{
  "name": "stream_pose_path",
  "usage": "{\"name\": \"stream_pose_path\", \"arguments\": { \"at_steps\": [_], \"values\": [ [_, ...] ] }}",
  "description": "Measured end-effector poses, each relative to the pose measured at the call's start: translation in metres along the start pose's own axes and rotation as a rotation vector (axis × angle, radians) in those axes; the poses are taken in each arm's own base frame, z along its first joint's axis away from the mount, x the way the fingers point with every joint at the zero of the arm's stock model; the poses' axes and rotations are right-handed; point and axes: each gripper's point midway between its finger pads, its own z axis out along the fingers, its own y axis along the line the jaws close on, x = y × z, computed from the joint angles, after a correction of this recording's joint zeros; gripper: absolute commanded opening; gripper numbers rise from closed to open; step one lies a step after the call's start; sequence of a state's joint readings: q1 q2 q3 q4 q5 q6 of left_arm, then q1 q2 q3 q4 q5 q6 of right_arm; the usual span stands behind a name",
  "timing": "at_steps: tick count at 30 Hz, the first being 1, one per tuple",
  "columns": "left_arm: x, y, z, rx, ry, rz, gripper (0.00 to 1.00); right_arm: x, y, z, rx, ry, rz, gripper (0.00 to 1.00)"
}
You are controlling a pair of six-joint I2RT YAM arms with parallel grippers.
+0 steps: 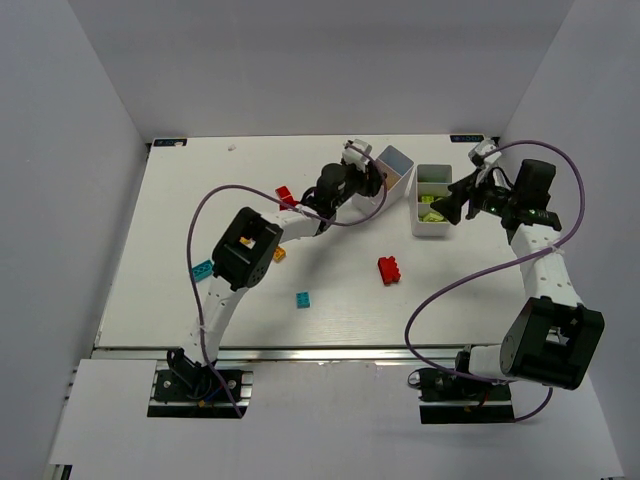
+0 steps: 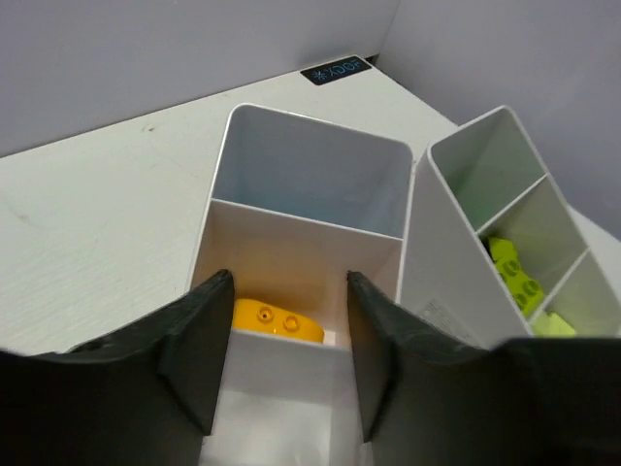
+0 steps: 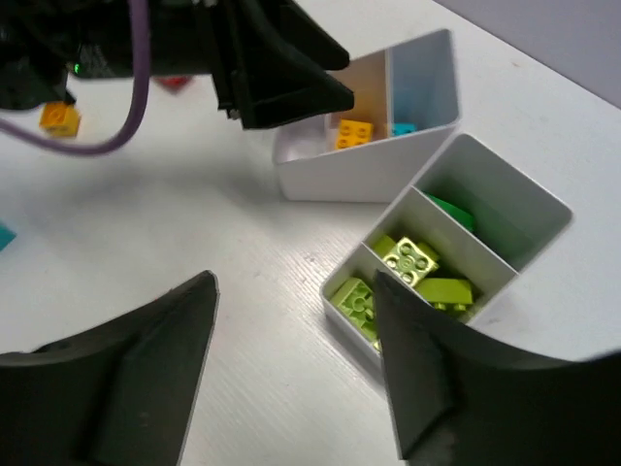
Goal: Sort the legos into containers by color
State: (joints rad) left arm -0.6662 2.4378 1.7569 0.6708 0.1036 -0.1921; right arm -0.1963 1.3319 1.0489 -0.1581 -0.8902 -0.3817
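While some of the legos (image 3: 408,257) already lie in compartments, others are loose on the table (image 1: 180,220). Lime bricks (image 3: 361,303) fill the two nearer compartments of the right container (image 2: 444,262), and a green brick (image 3: 452,210) sits at the divider just beyond them (which side of it I cannot tell). The left container (image 2: 320,155) stands angled, its far corner just beside the right one. It holds a yellow brick (image 2: 277,320) in its middle compartment and a cyan brick (image 3: 403,128) in the far one. The left gripper (image 2: 288,291) hovers over the near end of this container with its jaws parted and nothing between them, and the yellow brick shows through the gap. The right gripper (image 3: 296,286) hangs at the right side of the right container, jaws wide and holding nothing. Out on the tabletop, a central red brick (image 1: 390,270) lies near of both containers and well apart from them. A far red brick (image 1: 285,195) rests left of the left gripper, close beside that arm. An orange brick (image 1: 279,254) lies just beside the left arm's dark elbow. A loose cyan brick (image 1: 302,299) sits nearer the arm bases, left of the central red one, and a leftmost cyan brick (image 1: 202,268) lies toward the table's left edge.
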Motion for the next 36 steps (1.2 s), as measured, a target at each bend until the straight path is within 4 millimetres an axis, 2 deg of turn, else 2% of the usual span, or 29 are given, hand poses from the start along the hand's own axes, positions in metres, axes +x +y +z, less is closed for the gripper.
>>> {"name": "stream_pose_path", "arguments": {
  "at_steps": [1, 2, 5, 6, 7, 8, 11, 12, 14, 15, 17, 19, 20, 21, 23, 24, 26, 27, 32, 36],
  "values": [
    [-0.001, 0.001, -0.007, -0.012, 0.012, 0.0, 0.53, 0.002, 0.006, 0.0, -0.038, 0.001, -0.032, 0.83],
    [-0.005, 0.0, -0.014, -0.02, 0.021, -0.001, 0.36, 0.004, 0.012, 0.0, -0.071, 0.002, -0.062, 0.89],
    [-0.04, -0.001, -0.048, -0.053, 0.021, -0.007, 0.1, 0.011, 0.036, 0.004, -0.184, 0.005, -0.19, 0.89],
    [-0.054, -0.002, -0.057, -0.059, 0.013, -0.007, 0.09, 0.012, 0.045, 0.007, -0.218, 0.007, -0.223, 0.89],
    [-0.079, -0.004, -0.074, -0.07, -0.007, -0.014, 0.09, 0.014, 0.058, 0.011, -0.27, 0.008, -0.272, 0.89],
    [-0.104, -0.006, -0.088, -0.084, -0.028, -0.023, 0.09, 0.015, 0.07, 0.016, -0.31, 0.005, -0.316, 0.89],
    [-0.174, 0.001, -0.139, -0.14, -0.09, -0.06, 0.43, 0.022, 0.112, 0.032, -0.448, 0.003, -0.437, 0.89],
    [-0.191, 0.008, -0.159, -0.172, -0.1, -0.086, 0.54, 0.026, 0.129, 0.038, -0.5, 0.007, -0.47, 0.9],
    [-0.211, 0.026, -0.201, -0.253, -0.098, -0.133, 0.6, 0.035, 0.161, 0.048, -0.596, 0.02, -0.51, 0.82],
    [-0.212, 0.036, -0.222, -0.302, -0.081, -0.16, 0.7, 0.039, 0.179, 0.055, -0.646, 0.029, -0.528, 0.78],
    [-0.201, 0.056, -0.262, -0.406, -0.041, -0.205, 0.8, 0.051, 0.206, 0.067, -0.722, 0.06, -0.539, 0.59],
    [-0.172, 0.066, -0.304, -0.507, 0.036, -0.259, 0.88, 0.07, 0.234, 0.08, -0.795, 0.122, -0.525, 0.46],
    [-0.156, 0.067, -0.323, -0.553, 0.076, -0.288, 0.89, 0.08, 0.247, 0.086, -0.822, 0.16, -0.514, 0.46],
    [-0.14, 0.067, -0.341, -0.595, 0.118, -0.313, 0.89, 0.091, 0.261, 0.092, -0.843, 0.214, -0.489, 0.47],
    [-0.117, 0.067, -0.374, -0.671, 0.177, -0.357, 0.89, 0.11, 0.282, 0.105, -0.856, 0.306, -0.443, 0.61],
    [-0.11, 0.066, -0.388, -0.701, 0.195, -0.375, 0.89, 0.119, 0.293, 0.111, -0.856, 0.35, -0.415, 0.66],
    [-0.104, 0.065, -0.415, -0.762, 0.204, -0.406, 0.89, 0.134, 0.311, 0.12, -0.832, 0.443, -0.343, 0.86],
    [-0.105, 0.063, -0.426, -0.785, 0.198, -0.421, 0.89, 0.14, 0.319, 0.125, -0.807, 0.487, -0.303, 0.89],
    [-0.119, 0.058, -0.473, -0.873, 0.118, -0.465, 0.9, 0.146, 0.335, 0.151, -0.571, 0.628, -0.125, 0.89],
    [-0.124, 0.056, -0.5, -0.922, 0.068, -0.491, 0.9, 0.142, 0.346, 0.16, -0.417, 0.655, -0.064, 0.89]
  ]
}}
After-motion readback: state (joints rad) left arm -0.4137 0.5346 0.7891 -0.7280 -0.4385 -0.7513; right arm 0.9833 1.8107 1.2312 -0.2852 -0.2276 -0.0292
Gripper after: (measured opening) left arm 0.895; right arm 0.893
